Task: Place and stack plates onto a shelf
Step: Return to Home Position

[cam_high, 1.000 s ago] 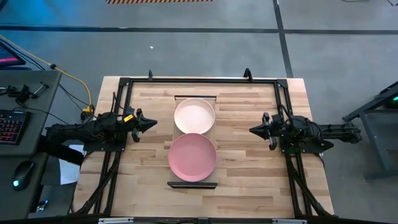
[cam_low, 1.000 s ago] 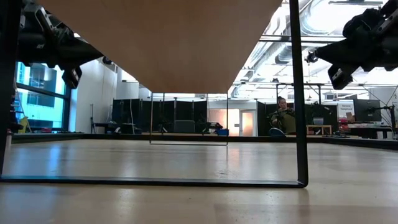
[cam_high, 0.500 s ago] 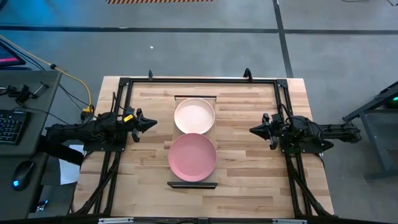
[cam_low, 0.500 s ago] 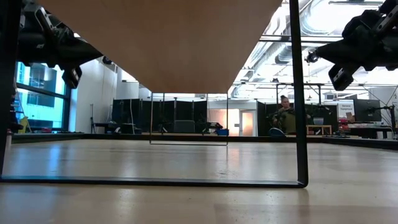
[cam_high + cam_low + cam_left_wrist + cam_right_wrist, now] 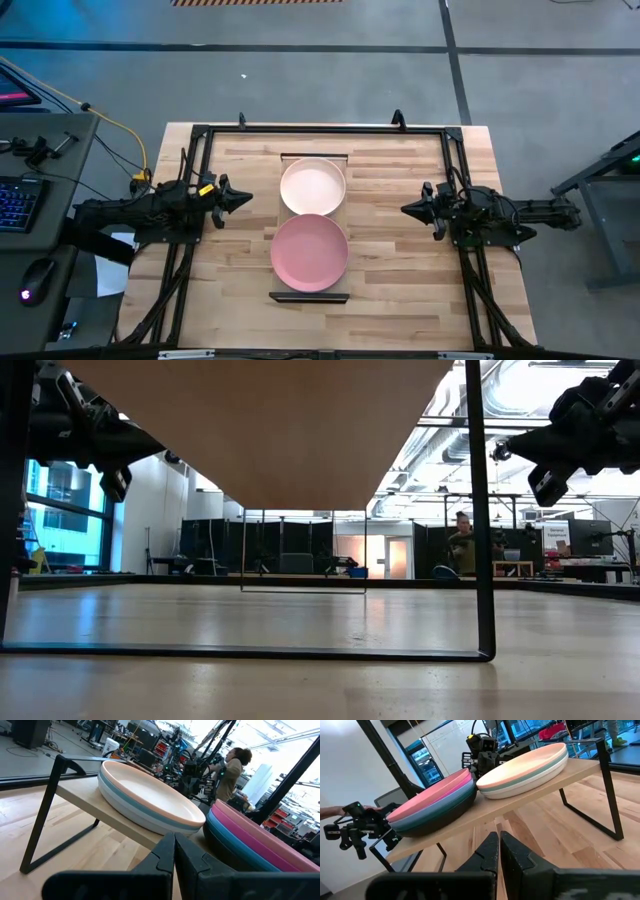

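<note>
Two stacks of plates rest on the light-wood shelf (image 5: 310, 293) at the table's middle. The far stack (image 5: 312, 185) has a peach plate on top over mint and white ones (image 5: 145, 805). The near stack (image 5: 310, 251) has a pink plate on top, with magenta, blue, teal and black under it (image 5: 432, 807). My left gripper (image 5: 246, 199) is shut and empty, left of the shelf, pointing at it. My right gripper (image 5: 405, 209) is shut and empty, right of the shelf.
The shelf stands on dark end rails (image 5: 484, 560) above the plank tabletop (image 5: 390, 290). A black frame (image 5: 320, 130) runs round the table. A desk with keyboard and mouse (image 5: 20, 210) is off the left edge. A person (image 5: 462, 545) stands in the room beyond.
</note>
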Available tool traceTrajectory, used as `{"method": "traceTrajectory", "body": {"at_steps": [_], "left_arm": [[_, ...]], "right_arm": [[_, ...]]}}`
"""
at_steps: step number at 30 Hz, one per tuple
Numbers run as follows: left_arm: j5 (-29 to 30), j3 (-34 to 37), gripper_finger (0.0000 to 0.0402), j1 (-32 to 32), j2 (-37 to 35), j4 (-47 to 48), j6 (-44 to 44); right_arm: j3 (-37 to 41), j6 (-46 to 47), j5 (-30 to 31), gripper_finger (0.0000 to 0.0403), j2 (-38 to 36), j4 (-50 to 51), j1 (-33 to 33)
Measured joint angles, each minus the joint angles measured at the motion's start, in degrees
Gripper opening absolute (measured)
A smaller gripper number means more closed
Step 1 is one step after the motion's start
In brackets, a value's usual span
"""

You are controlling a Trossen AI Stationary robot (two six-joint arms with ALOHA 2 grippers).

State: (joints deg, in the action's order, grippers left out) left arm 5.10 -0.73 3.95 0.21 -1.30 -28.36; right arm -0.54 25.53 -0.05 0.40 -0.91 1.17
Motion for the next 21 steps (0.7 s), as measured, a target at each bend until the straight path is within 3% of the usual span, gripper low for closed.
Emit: {"method": "traceTrajectory", "body": {"at_steps": [11,17,21], "left_arm": [[0.0,0.0,0.0001,-0.1,0.0,0.0,0.1],[-3.1,0.0,0.0001,-0.3,0.0,0.7,15.9],[-3.7,0.0,0.0001,-0.4,0.0,0.7,19.7]], "right_arm": [[0.0,0.0,0.0,0.0,0.0,0.0,0.0],[0.0,0.0,0.0,0.0,0.0,0.0,0.0],[0.0,0.0,0.0,0.0,0.0,0.0,0.0]]}}
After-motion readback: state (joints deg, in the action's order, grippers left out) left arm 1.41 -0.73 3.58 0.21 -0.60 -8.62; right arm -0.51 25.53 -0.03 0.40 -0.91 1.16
